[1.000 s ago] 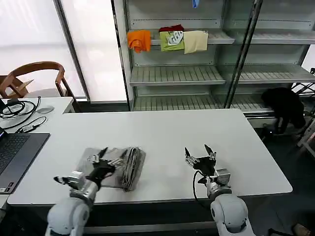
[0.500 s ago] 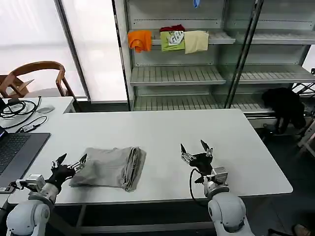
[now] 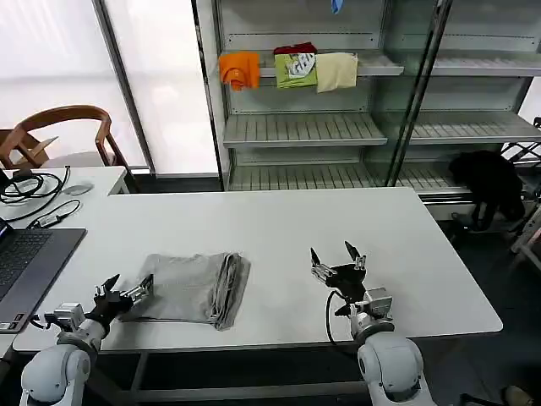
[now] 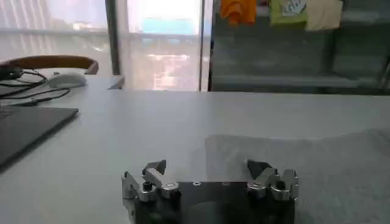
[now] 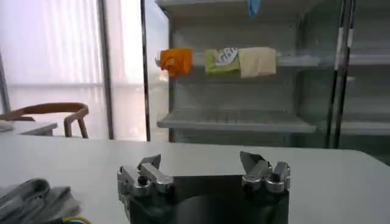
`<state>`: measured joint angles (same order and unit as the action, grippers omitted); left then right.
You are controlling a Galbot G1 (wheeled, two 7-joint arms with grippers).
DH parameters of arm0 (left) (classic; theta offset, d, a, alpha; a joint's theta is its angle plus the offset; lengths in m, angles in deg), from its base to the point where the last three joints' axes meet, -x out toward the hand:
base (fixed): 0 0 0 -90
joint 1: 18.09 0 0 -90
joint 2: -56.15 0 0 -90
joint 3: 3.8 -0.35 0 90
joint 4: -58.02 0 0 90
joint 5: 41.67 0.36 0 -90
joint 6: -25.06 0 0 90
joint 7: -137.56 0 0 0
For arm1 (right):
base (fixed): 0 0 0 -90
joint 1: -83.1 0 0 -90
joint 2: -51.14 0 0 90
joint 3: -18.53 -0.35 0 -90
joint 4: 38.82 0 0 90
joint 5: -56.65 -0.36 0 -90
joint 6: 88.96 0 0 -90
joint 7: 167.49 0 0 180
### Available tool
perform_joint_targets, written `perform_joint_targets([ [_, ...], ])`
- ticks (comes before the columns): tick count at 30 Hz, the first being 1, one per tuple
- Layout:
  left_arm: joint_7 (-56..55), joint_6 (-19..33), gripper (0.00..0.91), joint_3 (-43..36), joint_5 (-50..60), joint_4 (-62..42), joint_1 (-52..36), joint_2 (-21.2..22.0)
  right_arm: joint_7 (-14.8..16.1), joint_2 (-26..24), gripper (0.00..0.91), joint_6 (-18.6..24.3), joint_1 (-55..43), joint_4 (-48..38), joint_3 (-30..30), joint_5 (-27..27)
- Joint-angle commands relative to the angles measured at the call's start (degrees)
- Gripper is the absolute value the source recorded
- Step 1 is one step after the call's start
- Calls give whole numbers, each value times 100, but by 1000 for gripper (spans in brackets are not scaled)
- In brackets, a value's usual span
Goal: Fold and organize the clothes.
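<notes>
Near the table's (image 3: 279, 220) front edge, folded grey shirt (image 3: 190, 288), left gripper (image 3: 125, 293) released at its left end, right gripper (image 3: 336, 263) released, well apart.

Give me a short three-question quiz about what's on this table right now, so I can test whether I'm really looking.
1. True or false: the folded grey shirt lies on the white table.
2. Which gripper is nearest the shirt: A) left gripper B) right gripper?
3. Fill in: both grippers' fingers are ____.

Key: 1 true; 2 A, at the shirt's edge near the laptop; 3 open, holding nothing.
</notes>
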<state>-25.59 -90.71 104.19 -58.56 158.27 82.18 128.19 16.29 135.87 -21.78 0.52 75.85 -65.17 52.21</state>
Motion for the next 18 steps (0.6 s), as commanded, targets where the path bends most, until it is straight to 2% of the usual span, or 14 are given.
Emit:
perform_joint_targets([
  [1,37,83,564,-81,316,-307,-15,-1,-36,14,907,-100,-23,-3,-13,-230],
  [2,38,73,524,-86,318,-294,-9,-2,-39,15,907,-108,-25,-2,-12,-253],
  [3,41,66,383,-86,314,-277,-5,0,-41,18,907,-114,-28,-4,-12,-253],
  [4,53,54,282,-87,302,-258,1,1,-41,23,907,-113,-31,-8,-10,-254],
  [5,63,22,121,-87,288,-239,1,2,-46,29,907,-115,-35,-10,-7,-256],
  [6,86,1,20,-84,239,-215,6,9,-47,35,907,-118,-36,-11,-7,-255],
  [18,173,-203,10,-176,-361,74,72,148,-80,40,907,-126,-55,-36,-26,-250],
])
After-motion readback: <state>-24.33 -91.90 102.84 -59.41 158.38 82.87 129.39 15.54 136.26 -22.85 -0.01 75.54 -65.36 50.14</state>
